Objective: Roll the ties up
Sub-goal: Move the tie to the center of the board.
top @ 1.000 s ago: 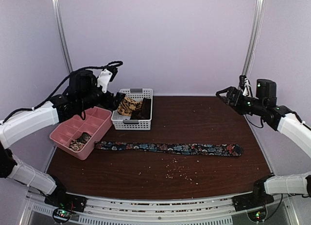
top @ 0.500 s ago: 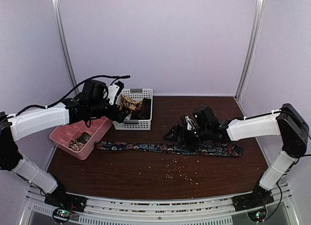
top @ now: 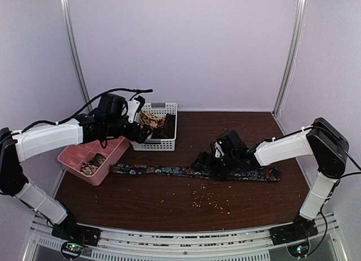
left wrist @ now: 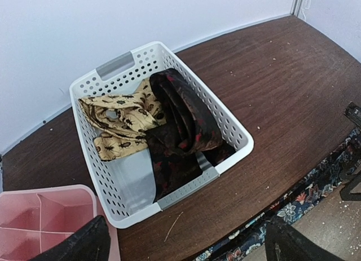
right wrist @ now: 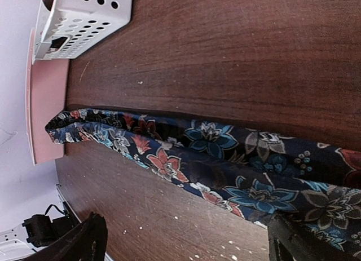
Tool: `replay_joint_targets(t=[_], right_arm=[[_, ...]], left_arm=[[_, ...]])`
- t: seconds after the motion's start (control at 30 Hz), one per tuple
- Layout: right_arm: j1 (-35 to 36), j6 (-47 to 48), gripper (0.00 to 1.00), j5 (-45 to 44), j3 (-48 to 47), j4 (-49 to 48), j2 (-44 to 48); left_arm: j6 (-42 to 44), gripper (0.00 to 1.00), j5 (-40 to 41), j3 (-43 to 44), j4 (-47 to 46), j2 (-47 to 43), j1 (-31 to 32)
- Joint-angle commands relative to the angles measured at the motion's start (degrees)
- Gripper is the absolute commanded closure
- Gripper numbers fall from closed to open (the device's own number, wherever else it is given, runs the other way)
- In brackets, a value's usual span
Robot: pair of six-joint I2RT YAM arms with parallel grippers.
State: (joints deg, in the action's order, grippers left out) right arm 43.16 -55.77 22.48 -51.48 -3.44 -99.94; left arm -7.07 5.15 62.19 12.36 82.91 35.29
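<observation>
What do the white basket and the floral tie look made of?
White basket: likely rigid moulded plastic, matte, with rows of holes and grey handles. Floral tie: soft printed fabric, possibly silk or polyester; it lies limp and flat.

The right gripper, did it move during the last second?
Yes. The right gripper swung left, away from the right corner post, and now sits low over the floral tie.

hidden: long dark floral-patterned fabric necktie (top: 158,170), stretch under right gripper (top: 202,161) | cut off: pink plastic compartment tray (left wrist: 34,216), at frame corner left of left gripper (left wrist: 186,247) | too small to tell: tray's brownish contents (top: 93,164)
</observation>
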Motion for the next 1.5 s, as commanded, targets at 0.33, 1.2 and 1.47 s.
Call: replay_joint_targets(t=[0.33,1.2,1.47], right_arm=[[-10.5,5.2,0.01,-3.1,16.8,10.0,11.5],[-35.5,23.9,0.00,10.5,17.2,25.4,36.8],[-28.5,18.7,0.00,4.6,18.0,23.3,34.1]], left_arm=[[0.0,0.02,1.2,3.9,1.3,1.7,-0.2],[25.9,0.15,-19.3,6.0,4.6,17.9,17.0],[25.1,0.18,-16.0,10.2,3.9,24.1,18.5]])
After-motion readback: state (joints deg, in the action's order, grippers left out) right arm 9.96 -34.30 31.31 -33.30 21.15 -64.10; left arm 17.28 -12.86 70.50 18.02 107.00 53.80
